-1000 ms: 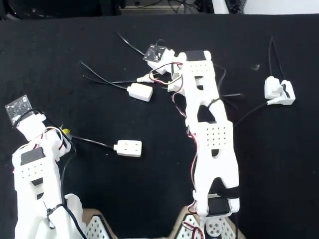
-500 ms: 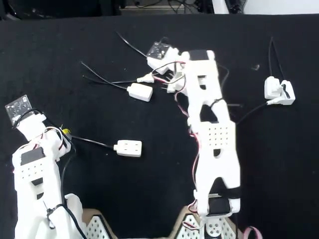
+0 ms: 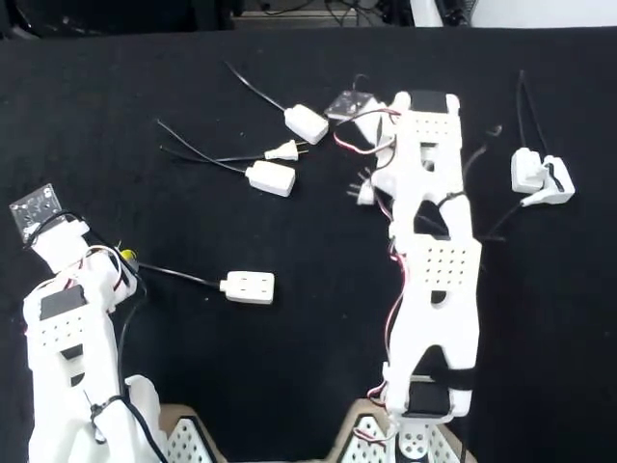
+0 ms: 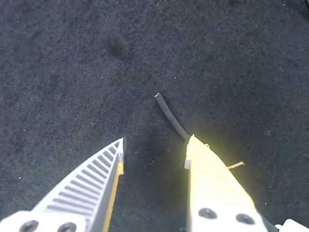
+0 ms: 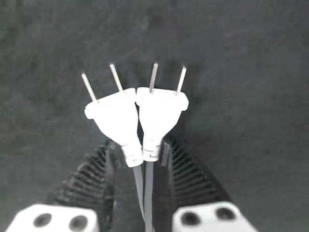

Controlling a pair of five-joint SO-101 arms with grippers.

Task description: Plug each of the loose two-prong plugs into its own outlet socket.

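First plug and second plug sit side by side, touching, prongs pointing away from the right gripper; its jaws pinch both by the stems, cables running back between them. High view: the plug pair sits right of centre, upper half of frame. Third plug lies loose on the black bench, upper centre, between upper socket and lower socket. Third socket lies left of centre; white blocks with cables at the right edge. Left gripper, lower left: jaws wide, holding nothing, a black cable end on the bench by one jaw tip
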